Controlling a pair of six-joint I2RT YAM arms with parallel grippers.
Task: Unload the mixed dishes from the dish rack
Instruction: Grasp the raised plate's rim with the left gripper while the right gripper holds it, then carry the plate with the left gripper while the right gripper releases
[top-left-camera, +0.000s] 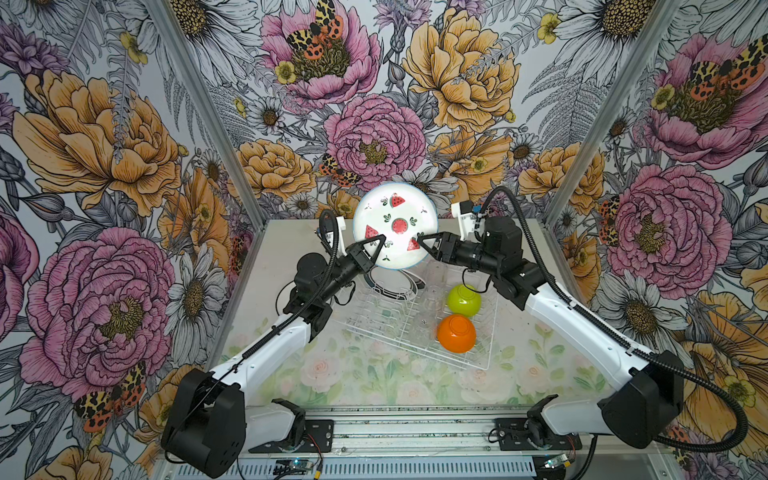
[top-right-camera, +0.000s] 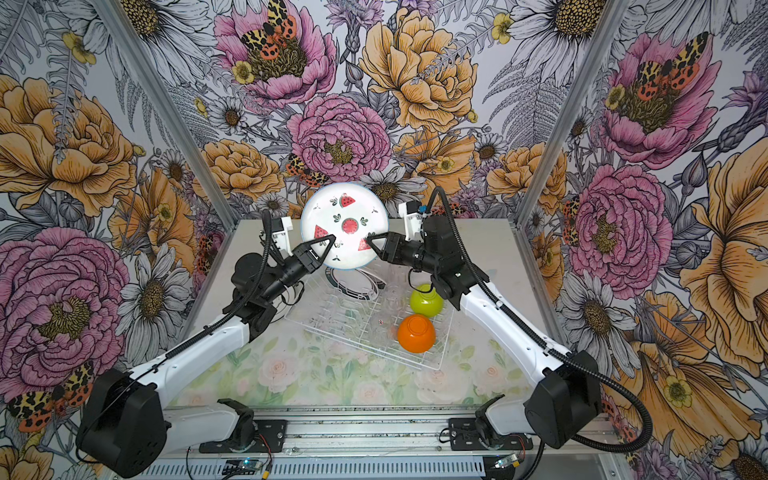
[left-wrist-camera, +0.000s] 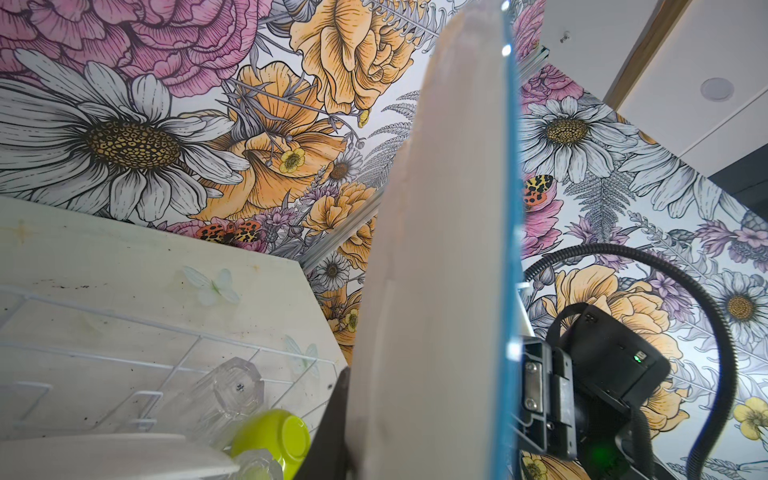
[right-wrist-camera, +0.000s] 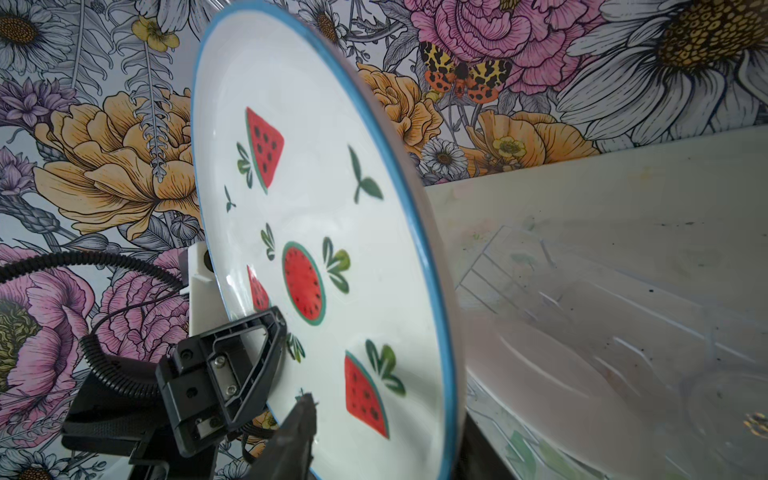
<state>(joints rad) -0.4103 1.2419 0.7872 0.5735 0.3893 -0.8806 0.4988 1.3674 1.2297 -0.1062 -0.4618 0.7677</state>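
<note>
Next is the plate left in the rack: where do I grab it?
Pinch its upper rim from above, jaws straddling the edge: the plate leans on edge in the rack, so only that rim looks free. The watermelon plate hangs over it; clear that first.

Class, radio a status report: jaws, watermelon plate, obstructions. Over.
Left gripper jaws shut on watermelon plate rim. Right gripper at opposite rim, jaws unclear. Plate aloft above dish rack. Nothing blocking.

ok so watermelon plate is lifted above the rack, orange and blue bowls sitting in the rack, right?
One slip: no blue bowl. The bowl next to the orange bowl is a lime-green bowl, as both top views show. The rest holds: the watermelon plate is lifted above the rack, and both bowls sit in the rack.
</note>
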